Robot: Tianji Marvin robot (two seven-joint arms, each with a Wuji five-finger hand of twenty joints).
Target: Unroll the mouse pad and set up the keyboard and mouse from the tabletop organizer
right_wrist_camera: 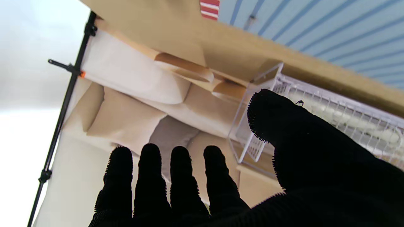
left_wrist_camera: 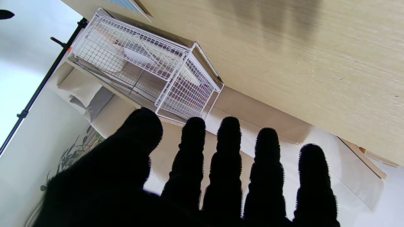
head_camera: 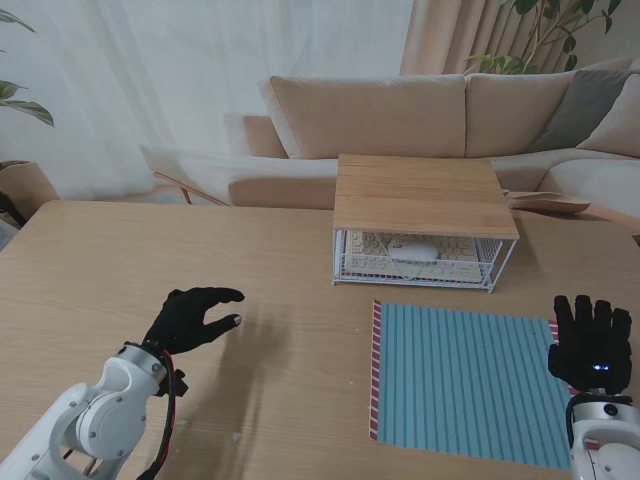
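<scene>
Mouse pad [head_camera: 465, 385] laid flat; both hands empty.
Keyboard [head_camera: 410, 256] and mouse [head_camera: 413, 250] are kept inside the organizer [head_camera: 425, 195]. Left hand [head_camera: 193, 318] and right hand [head_camera: 592, 345] are held spread, nothing grasped.

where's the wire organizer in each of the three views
Stand view: the wire organizer sits right of centre, just beyond the far edge of the striped mouse pad.
Left wrist view: the organizer shows in full, past the fingertips of the left robot hand.
Right wrist view: only one end shows, partly behind the thumb of the right robot hand.
Shared landmark: the beige sofa.
</scene>
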